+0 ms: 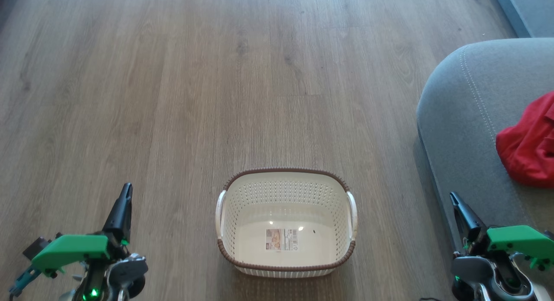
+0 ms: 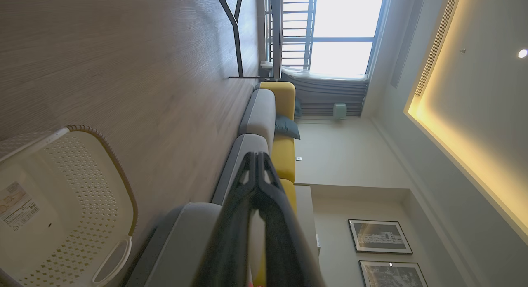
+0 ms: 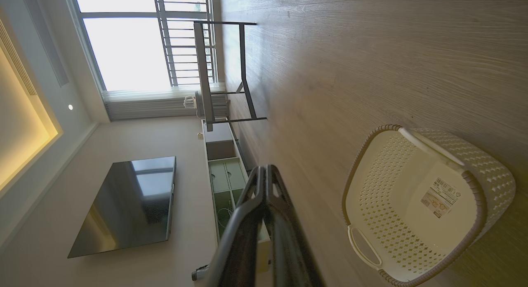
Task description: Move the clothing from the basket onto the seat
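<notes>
The cream perforated basket stands on the wood floor at centre, holding nothing but its label sticker; it also appears in the left wrist view and the right wrist view. Red clothing lies bunched on the grey seat at the right edge. My left gripper sits low left of the basket, fingers shut together and holding nothing. My right gripper hangs low right beside the seat's front edge, shut and holding nothing.
Bare wood floor stretches ahead of the basket. The wrist views show a grey and yellow sofa, a metal-legged table by a bright window, a wall-mounted TV and a low cabinet.
</notes>
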